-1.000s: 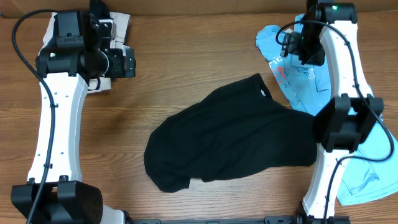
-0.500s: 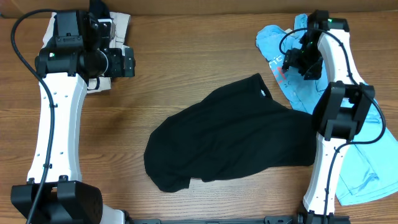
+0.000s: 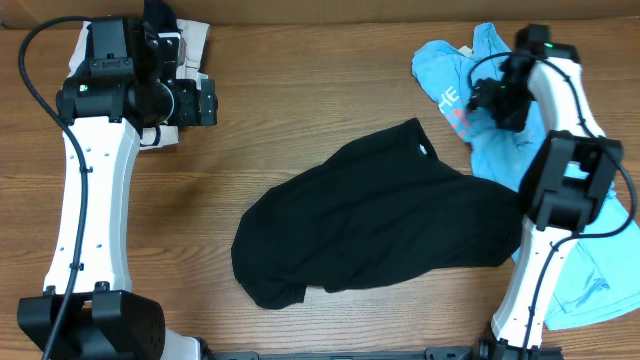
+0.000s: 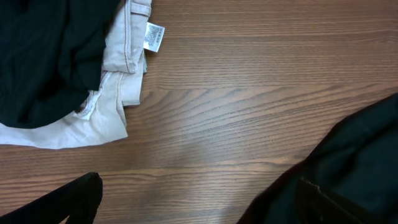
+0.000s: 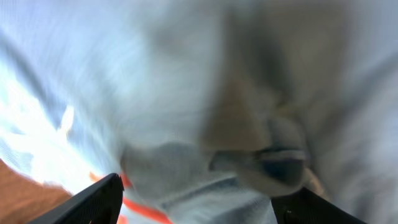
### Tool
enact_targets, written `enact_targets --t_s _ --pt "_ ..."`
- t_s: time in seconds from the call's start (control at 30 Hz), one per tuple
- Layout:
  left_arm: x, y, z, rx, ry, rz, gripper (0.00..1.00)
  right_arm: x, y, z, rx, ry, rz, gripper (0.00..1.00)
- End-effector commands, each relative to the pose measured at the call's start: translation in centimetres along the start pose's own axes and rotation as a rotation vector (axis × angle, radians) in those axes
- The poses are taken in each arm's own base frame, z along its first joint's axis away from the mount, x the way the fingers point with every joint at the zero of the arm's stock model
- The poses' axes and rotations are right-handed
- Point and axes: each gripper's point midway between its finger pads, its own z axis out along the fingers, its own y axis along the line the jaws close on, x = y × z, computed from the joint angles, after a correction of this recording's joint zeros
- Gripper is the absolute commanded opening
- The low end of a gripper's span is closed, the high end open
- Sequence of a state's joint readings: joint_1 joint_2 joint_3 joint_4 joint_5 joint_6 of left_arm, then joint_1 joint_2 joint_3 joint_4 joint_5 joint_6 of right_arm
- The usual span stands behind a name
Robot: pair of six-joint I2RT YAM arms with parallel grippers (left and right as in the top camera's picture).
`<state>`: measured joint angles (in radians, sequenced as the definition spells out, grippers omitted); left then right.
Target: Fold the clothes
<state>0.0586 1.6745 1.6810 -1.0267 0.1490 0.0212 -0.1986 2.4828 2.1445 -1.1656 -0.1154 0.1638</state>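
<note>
Nearest you, the black top (image 3: 370, 220) lies rumpled across the middle of the tabletop (image 3: 300, 110), its small white logo (image 3: 423, 151) showing at the far edge. No fold shows in it. To its right, the light-blue T-shirt (image 3: 490, 150) sprawls crumpled from the near corner toward the far one. Farther back, your right hand (image 3: 495, 100) hangs low over that shirt, fingers spread with blue cloth bunched between them; the blurred wrist view shows no pinch. At the far left, your left hand (image 4: 199, 186) is spread wide over bare wood, holding nothing, beside the beige piece (image 4: 118, 87) and another black piece (image 4: 43, 50), both loose. I judge folding hasn't begun: every garment remains.
</note>
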Motion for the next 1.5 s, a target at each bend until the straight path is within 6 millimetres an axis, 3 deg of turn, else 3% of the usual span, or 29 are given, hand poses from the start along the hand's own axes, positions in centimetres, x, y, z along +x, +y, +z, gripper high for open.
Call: enact_targets --t_s 0.0,0.27,0.43,0.6,0.67,0.73,0.87,1.0,1.03,1.2,1.3,1.47 --pt "-0.4 -0.3 0.0 0.010 -0.005 -0.007 1.00 -0.4 -8.8 3.3 0.082 0.022 0.160 0.80" --pt "-0.4 -0.3 0.0 0.010 -0.006 -0.007 1.00 -2.7 -16.2 2.1 0.079 -0.078 0.306 0.81" --pt "-0.4 -0.3 0.0 0.010 -0.005 -0.007 1.00 -2.9 -19.6 1.4 0.022 -0.101 0.417 0.82" --pt "-0.5 -0.2 0.0 0.006 -0.009 -0.005 1.00 -3.2 -20.0 -0.9 -0.179 -0.099 0.484 0.86" --pt "-0.6 -0.2 0.0 0.005 -0.014 0.012 1.00 -3.7 -19.9 -2.9 -0.231 -0.115 0.494 0.80" --pt "-0.8 -0.1 -0.2 -0.001 -0.023 0.019 1.00 -4.4 -19.4 -5.7 -0.282 -0.151 0.489 0.79" --pt "-1.7 -0.2 -1.6 -0.003 -0.045 0.020 1.00 -5.8 -17.2 -14.0 -0.354 -0.266 0.439 0.81" --pt "-2.4 -0.7 -5.1 -0.005 -0.063 0.022 1.00 -4.9 -14.3 -23.4 -0.357 -0.391 0.365 0.84" --pt "-2.5 -0.8 -6.2 -0.005 -0.065 0.017 1.00 -4.5 -13.8 -25.0 -0.357 -0.412 0.353 0.84" --pt "-2.1 -1.7 -11.8 -0.002 -0.082 -0.058 1.00 0.8 -10.6 -34.5 -0.356 -0.518 0.308 0.84" --pt "-0.5 -2.1 -14.1 0.001 -0.066 -0.115 1.00 4.7 -8.9 -38.7 -0.346 -0.567 0.261 0.84" --pt "3.4 -2.9 -17.6 0.003 -0.022 -0.145 0.98 11.4 -6.5 -42.9 -0.334 -0.595 0.216 0.83"
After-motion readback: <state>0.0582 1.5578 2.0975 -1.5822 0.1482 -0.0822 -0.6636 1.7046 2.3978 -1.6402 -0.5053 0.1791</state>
